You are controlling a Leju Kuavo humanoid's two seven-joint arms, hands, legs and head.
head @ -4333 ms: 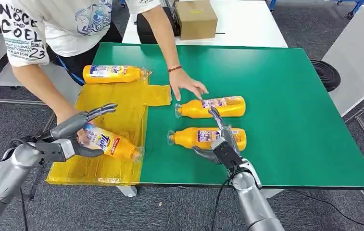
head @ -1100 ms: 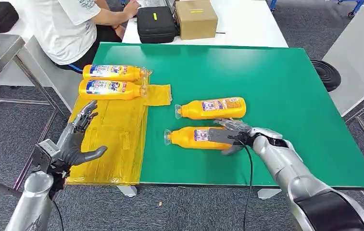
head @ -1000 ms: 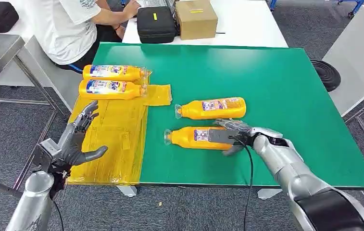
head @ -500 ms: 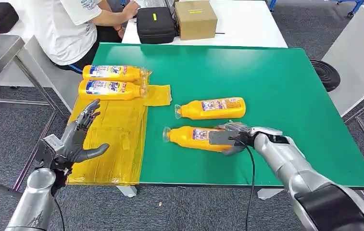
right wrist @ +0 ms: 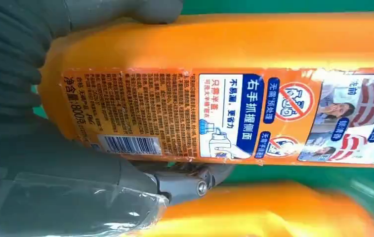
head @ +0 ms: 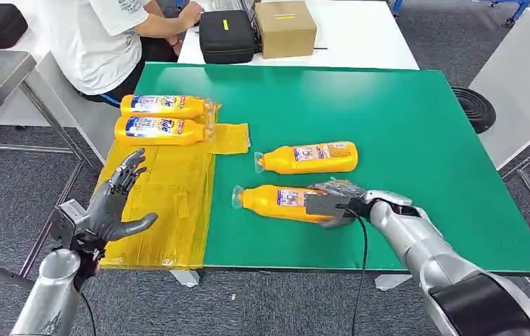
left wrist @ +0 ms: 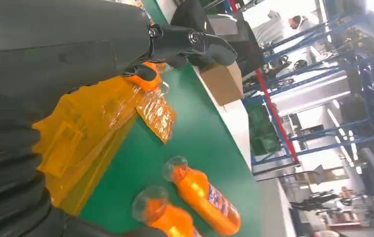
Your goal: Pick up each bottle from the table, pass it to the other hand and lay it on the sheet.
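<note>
My right hand (head: 335,204) grips the base end of the nearer orange bottle (head: 274,201), which lies on the green table (head: 388,119) with its clear cap pointing left. In the right wrist view the fingers (right wrist: 185,180) and palm wrap this bottle (right wrist: 199,98) under its label. A second orange bottle (head: 308,157) lies just beyond it. Two more bottles (head: 167,106) (head: 160,130) lie side by side on the yellow sheet (head: 171,203). My left hand (head: 115,201) hovers open, fingers spread, over the sheet's left edge. The left wrist view looks past that hand (left wrist: 51,49) at both table bottles (left wrist: 204,195).
A person in a white shirt (head: 101,42) sits behind the table's far left corner. A black case (head: 228,35) and a cardboard box (head: 286,26) stand on the white table beyond. A metal table frame (head: 10,77) is at the left.
My right hand has closed around the nearer bottle and shifted it slightly left, tilting it. My left hand has risen a little. Earlier, the person moved a bottle on the sheet and withdrew.
</note>
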